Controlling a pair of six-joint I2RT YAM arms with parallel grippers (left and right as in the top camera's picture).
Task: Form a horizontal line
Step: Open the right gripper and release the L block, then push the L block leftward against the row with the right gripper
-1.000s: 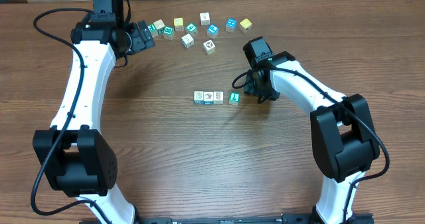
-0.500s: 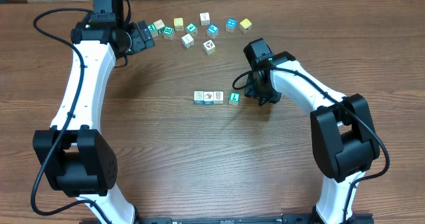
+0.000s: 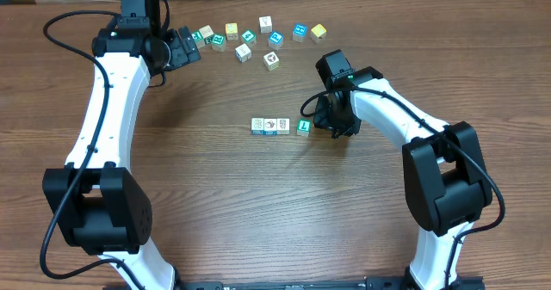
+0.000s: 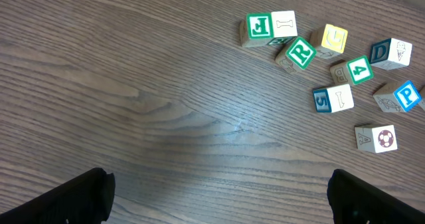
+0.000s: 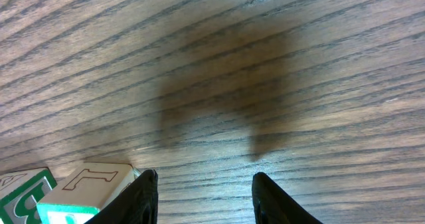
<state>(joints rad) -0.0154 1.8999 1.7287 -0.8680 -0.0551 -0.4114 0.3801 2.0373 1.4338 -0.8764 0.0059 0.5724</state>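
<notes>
Left pincer (image 4: 222, 196) stood wide open and empty, parked at the far end of the surface (image 3: 215, 195) with the loose cubes (image 4: 302, 51) scattered just ahead of it. No danger from that side unless it swung in and swept them about.

Moving across to the middle: the horizontal line (image 3: 277, 126) lay there, three white picture cubes touching edge to edge. The L cube (image 3: 303, 126) sat at its right end with a small gap before it, so the line was not quite snug.

And here was the worry. Right pincer (image 5: 204, 197) hung low at that right end, jaws partly apart with only bare wood between them, holding nothing. Its near finger was right beside the L cube; whether it was actually touching, the wrist view did not settle.

A sideways drift from there could have clipped that cube's corner, twisting it or shoving it crooked into its neighbours. A push off-centre would probably have bent the whole line. Too hard a nudge could have sent the three picture cubes sliding apart.
</notes>
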